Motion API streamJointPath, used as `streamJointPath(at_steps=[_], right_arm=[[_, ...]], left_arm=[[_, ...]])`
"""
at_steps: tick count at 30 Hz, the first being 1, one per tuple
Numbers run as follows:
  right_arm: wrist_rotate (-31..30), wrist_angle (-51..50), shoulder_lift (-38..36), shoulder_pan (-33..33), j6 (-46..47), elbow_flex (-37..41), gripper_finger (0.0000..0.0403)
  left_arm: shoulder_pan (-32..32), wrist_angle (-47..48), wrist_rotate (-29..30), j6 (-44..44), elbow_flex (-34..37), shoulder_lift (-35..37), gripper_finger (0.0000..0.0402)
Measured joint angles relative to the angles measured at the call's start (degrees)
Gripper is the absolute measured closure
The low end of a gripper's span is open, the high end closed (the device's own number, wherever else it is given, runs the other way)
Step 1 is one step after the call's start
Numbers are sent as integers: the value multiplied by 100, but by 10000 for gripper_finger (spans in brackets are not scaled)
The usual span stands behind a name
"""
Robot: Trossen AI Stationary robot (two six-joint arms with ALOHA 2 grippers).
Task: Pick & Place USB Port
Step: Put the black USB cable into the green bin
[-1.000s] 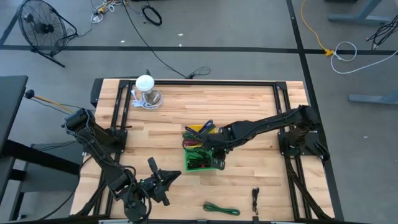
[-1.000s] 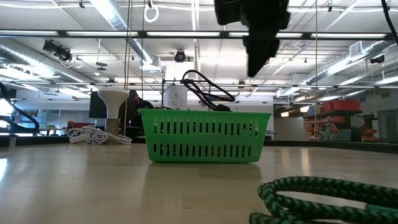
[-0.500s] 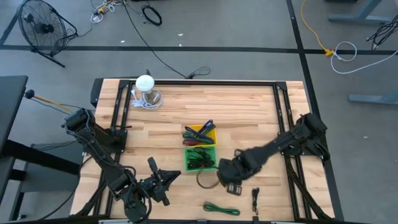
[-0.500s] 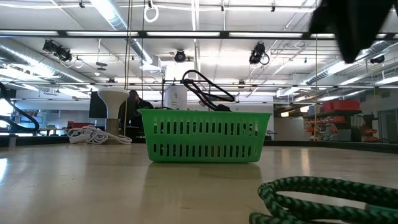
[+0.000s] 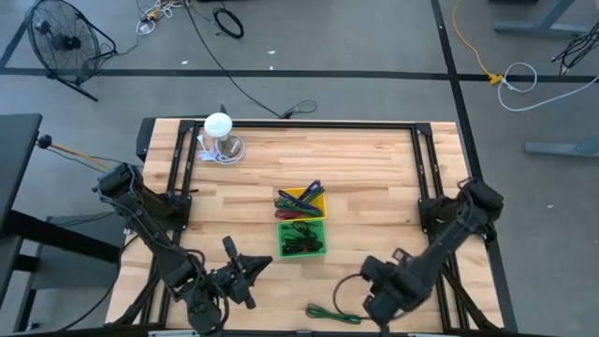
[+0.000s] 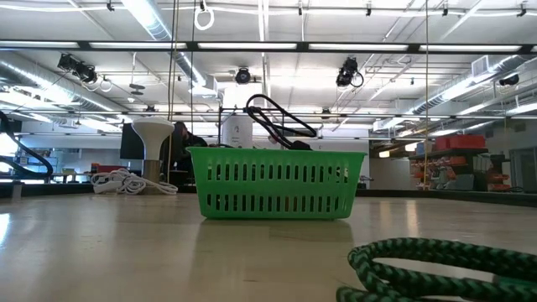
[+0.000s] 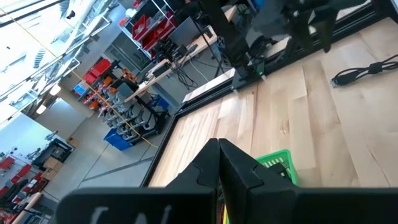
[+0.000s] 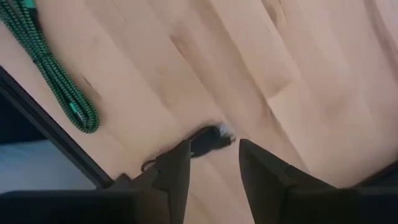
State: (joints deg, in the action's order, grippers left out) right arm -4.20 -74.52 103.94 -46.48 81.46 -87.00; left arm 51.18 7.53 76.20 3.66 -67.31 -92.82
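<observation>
Now the right gripper (image 8: 211, 168), open and empty, hovers well above the black cable (image 8: 208, 140), which lies across the gap between its fingers.

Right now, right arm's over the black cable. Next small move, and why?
Probably lower the right pincer straight down onto the black cable. Its jaws stand open, empty, with the cable's plug end showing in the gap between them, lying loose on the table. The green cable lies apart.

No legible txt, labels, nos. or signs in any view.
</observation>
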Motion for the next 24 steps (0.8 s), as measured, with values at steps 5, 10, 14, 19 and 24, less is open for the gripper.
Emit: streamJointPath(at_steps=[5,10,14,19,24], right_arm=[[-250,3,0,-494,1312,172,266],[-27,809,9,-818,2116,755,266],[67,2067,9,-910,2314,1265,266],[78,3343,9,-907,2581,1876,266],[400,3973,8,-907,2841,2331,266]], left_arm=[[0,2,-2,48,0,0,390],[0,2,0,161,0,0,390],[-23,0,0,214,0,0,390],[-126,-13,0,348,0,0,390],[-281,-2,0,367,0,0,390]])
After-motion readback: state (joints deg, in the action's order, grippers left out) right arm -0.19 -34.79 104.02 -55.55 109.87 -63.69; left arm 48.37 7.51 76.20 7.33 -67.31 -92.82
